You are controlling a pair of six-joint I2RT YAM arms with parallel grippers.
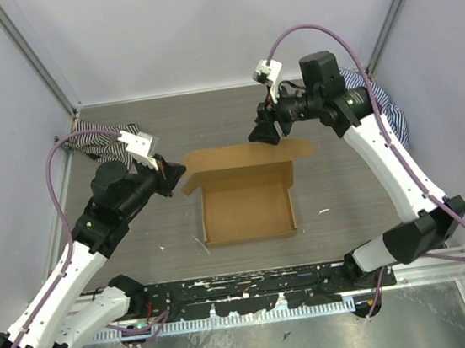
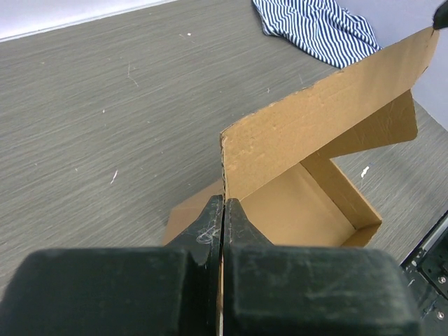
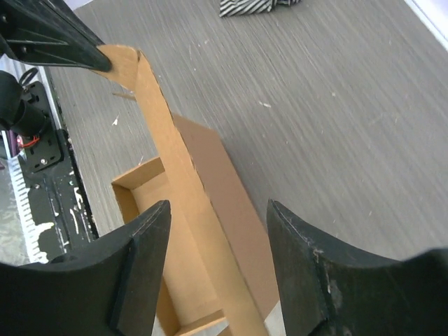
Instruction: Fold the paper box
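The paper box [image 1: 247, 210] is brown cardboard, a shallow tray with its side walls up, lying mid-table. Its lid panel [image 1: 243, 156] stands raised along the far side. My left gripper [image 1: 175, 178] is shut on the lid's left end; in the left wrist view the fingertips [image 2: 224, 204] pinch the cardboard edge [image 2: 315, 133]. My right gripper [image 1: 265, 132] hovers over the lid's right part with its jaws open. In the right wrist view the lid's top edge [image 3: 178, 175] runs under the gap of that gripper [image 3: 218, 210], touching neither finger.
One striped cloth [image 1: 93, 140] lies at the back left corner and another [image 1: 387, 108] at the back right behind the right arm. Grey walls and metal posts close in the table. A black rail [image 1: 255, 286] runs along the near edge.
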